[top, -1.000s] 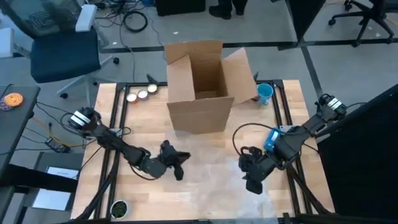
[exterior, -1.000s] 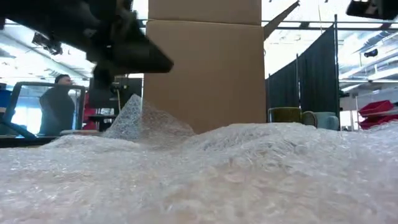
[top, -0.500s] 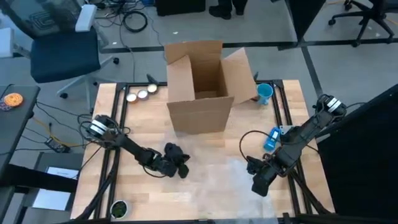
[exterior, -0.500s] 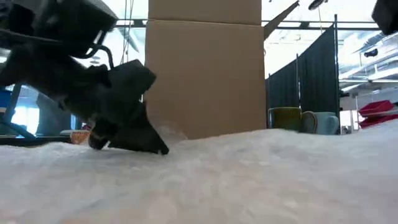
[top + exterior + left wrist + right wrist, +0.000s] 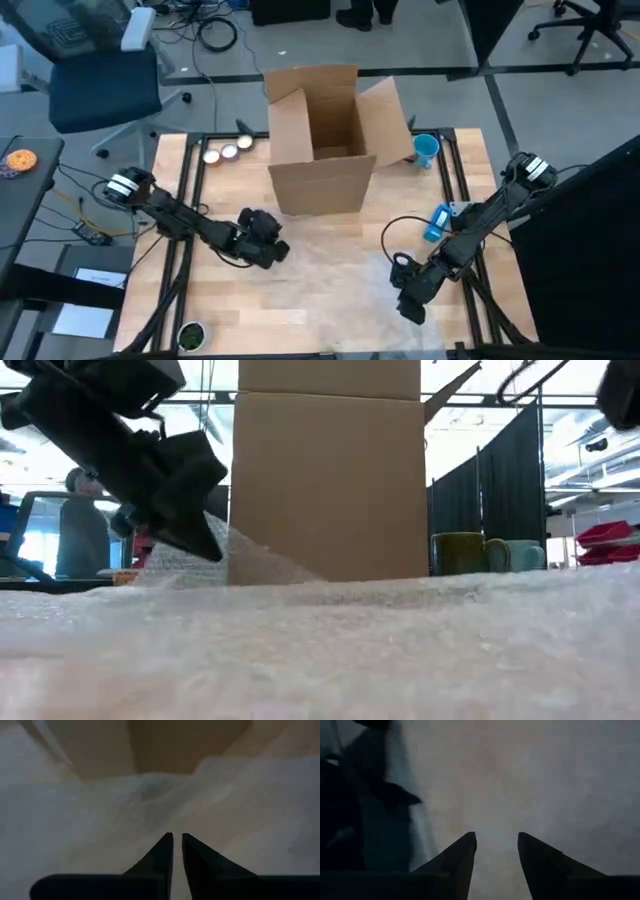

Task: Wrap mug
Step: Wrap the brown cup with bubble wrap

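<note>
The cardboard box (image 5: 325, 135) stood open at the far middle of the table (image 5: 225, 195), and everything else is best placed from it. In front of the box a sheet of bubble wrap (image 5: 345, 275) lay spread over the table. The left gripper (image 5: 262, 240) sat just in front of the box's left corner, its fingers nearly together, and in the left wrist view and the low view they appeared to hold nothing, near a corner of the sheet, which rose in a small peak toward the box. The right gripper (image 5: 408, 300) hung over the sheet's right edge, well in front of the box's right side, fingers spread apart and holding nothing.

Two mugs showed to the right of the box: a blue mug (image 5: 425, 150) just beside its right flap, and in the low view an olive mug (image 5: 458, 548) next to it. Neither was on the wrap yet.

By my judgement the wrap was very light and limp, so it would crumple and slide unless one edge stayed pinned; a corner pinch suited it. The mug looked rigid, smooth and likely breakable, heavier than the sheet, so a hold across the rim wall or at the handle seemed safer than squeezing the rounded body.
</note>
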`<action>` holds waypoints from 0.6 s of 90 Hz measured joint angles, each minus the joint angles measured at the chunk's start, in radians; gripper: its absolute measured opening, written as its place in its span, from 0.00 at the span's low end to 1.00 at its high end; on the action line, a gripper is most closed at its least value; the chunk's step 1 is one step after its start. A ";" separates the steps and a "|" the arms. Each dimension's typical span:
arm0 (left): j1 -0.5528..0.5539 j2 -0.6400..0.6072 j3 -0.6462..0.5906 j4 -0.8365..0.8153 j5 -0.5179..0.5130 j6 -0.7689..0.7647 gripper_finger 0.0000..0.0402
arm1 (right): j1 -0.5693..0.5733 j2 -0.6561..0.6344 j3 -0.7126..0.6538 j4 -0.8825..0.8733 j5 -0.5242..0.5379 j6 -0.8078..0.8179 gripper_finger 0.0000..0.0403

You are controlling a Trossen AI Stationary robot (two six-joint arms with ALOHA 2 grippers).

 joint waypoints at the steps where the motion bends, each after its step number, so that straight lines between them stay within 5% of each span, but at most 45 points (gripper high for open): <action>1: 0.000 0.001 0.000 0.005 -0.003 0.001 0.07 | 0.000 0.000 -0.001 -0.010 -0.014 0.004 0.31; 14: 0.000 0.024 0.000 0.059 -0.043 0.002 0.07 | 0.000 0.000 -0.001 -0.140 -0.270 0.110 0.29; 25: 0.000 0.065 0.000 0.118 -0.061 -0.004 0.07 | 0.000 -0.003 -0.001 -0.170 -0.383 0.152 0.28; 37: 0.000 0.139 0.001 0.286 -0.064 0.001 0.07 | -0.016 -0.013 0.019 -0.229 -0.376 0.122 0.26; 54: 0.005 0.272 0.002 0.553 -0.033 0.121 0.07 | -0.071 -0.018 0.106 -0.520 -0.224 -0.017 0.22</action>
